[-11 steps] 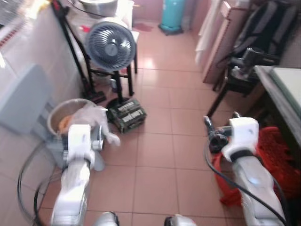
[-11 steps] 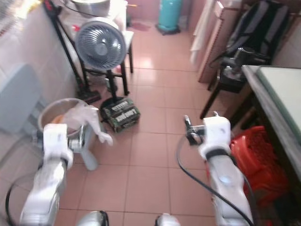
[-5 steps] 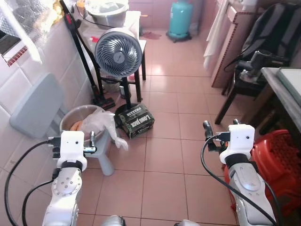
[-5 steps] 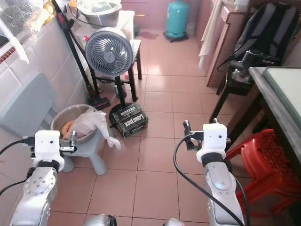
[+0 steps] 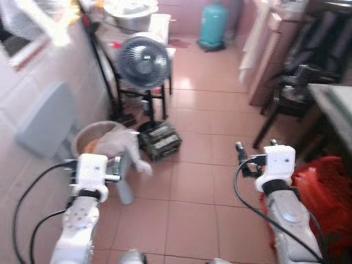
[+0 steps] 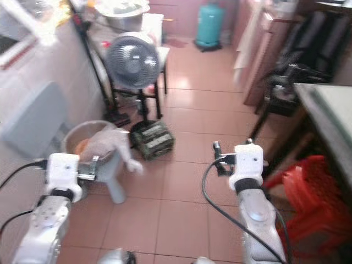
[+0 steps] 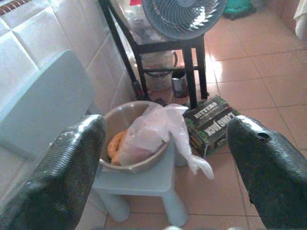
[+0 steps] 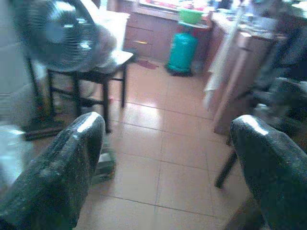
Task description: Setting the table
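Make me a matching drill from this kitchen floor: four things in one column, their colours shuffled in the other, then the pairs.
Things:
1. gas cylinder
2. plastic chair
3. small stool
4. backpack

Colours:
A. red
B. pale blue
C. teal
D. black and grey

Pairs: 1-C, 2-A, 3-B, 4-D

Both silver arms raised fwd, forearms angled up from lower frame, black cables looped alongside each. Left gripper [image 7: 165,158]: fingers [image 7: 62,177] spread wide apart, nothing betw. them. Right gripper [image 8: 168,167]: fingers [image 8: 60,163] likewise wide apart, holding nothing. White wrist housings level, left arm [image 5: 82,214] and right arm [image 5: 289,212] approx. symmetric, well apart from each other.
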You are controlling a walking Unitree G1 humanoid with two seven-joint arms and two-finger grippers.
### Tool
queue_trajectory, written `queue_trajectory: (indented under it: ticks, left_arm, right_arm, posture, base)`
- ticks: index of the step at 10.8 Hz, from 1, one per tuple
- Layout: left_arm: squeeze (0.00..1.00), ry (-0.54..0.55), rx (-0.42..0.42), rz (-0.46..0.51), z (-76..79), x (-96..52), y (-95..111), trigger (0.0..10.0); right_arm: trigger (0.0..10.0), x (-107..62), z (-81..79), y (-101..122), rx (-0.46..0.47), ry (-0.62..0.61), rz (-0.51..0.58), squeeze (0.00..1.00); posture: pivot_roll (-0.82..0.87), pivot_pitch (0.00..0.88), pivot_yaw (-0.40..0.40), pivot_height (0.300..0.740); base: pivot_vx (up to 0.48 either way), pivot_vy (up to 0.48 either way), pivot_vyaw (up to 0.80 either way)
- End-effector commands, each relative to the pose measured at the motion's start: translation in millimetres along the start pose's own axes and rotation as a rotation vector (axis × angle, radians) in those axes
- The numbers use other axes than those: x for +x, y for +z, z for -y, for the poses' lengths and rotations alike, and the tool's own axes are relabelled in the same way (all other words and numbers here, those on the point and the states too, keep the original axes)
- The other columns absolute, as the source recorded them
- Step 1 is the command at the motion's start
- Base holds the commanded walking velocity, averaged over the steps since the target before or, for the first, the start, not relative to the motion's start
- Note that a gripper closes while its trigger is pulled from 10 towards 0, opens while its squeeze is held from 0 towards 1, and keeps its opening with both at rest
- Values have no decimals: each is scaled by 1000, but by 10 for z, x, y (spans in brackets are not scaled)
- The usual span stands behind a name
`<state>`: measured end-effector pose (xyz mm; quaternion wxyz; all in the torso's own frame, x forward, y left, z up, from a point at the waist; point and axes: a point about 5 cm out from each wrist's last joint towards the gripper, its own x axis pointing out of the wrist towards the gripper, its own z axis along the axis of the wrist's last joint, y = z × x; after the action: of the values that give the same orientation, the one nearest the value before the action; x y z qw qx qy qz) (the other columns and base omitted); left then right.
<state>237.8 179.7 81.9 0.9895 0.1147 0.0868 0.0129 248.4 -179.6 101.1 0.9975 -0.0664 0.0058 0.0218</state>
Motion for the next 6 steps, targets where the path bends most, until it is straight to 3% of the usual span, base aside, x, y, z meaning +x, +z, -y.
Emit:
queue_trajectory:
  ticks: [1, 6]
  left_arm:
    - [0, 6, 10, 29, 1, 26, 64, 10000]
    - [0, -8, -29, 91, 176, 152, 245, 10000]
  right_arm:
    - [10000, 20, -63, 35, 3, 21, 14, 0]
    - [10000, 88, -129, 22, 17, 1, 26, 0]
  posture:
    - [-39, 77, 34, 740]
    - [-40, 100, 59, 740]
  base:
    - [0, 480, 0]
    - [0, 480, 0]
